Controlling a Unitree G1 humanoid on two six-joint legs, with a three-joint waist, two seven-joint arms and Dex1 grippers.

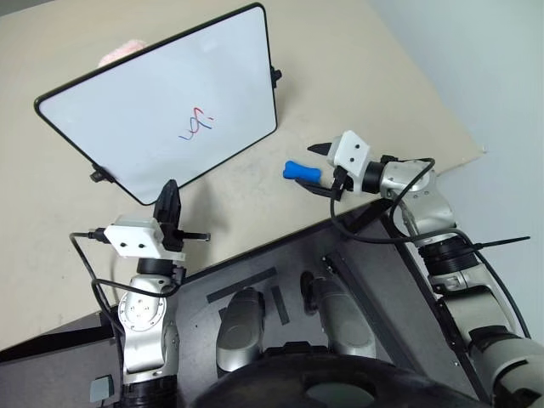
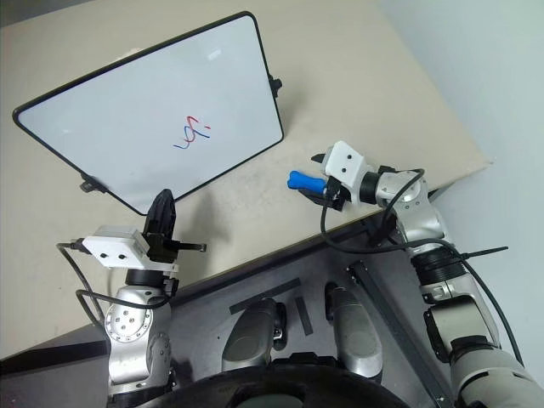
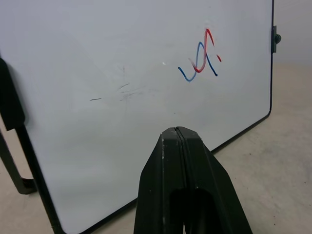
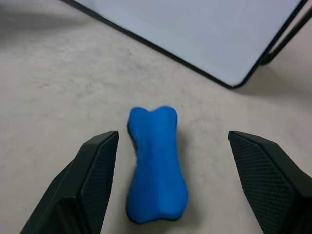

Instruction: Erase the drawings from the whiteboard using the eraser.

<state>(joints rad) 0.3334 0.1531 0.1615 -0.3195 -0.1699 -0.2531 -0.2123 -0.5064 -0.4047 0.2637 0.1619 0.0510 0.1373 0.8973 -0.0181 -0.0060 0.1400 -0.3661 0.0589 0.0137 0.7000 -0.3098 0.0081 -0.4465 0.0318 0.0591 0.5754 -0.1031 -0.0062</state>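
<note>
The whiteboard [image 1: 127, 119] stands tilted on the beige table, with the drawings [image 1: 197, 124], a small red and blue squiggle, right of its middle. The blue bone-shaped eraser [image 1: 303, 172] lies flat on the table off the board's near right corner. My right gripper [image 1: 322, 170] is open, one finger on each side of the eraser's near end, and the right wrist view shows gaps between the fingers [image 4: 95, 165] and the eraser [image 4: 156, 163]. My left gripper [image 3: 176, 134] is shut and empty, pointing at the board's lower edge from just in front of it.
A pink fluffy thing [image 1: 119, 53] peeks out behind the board's top edge. Black clips [image 1: 274, 75] stick out from the frame. The table's front edge [image 1: 255, 251] runs diagonally just on my side of both wrists.
</note>
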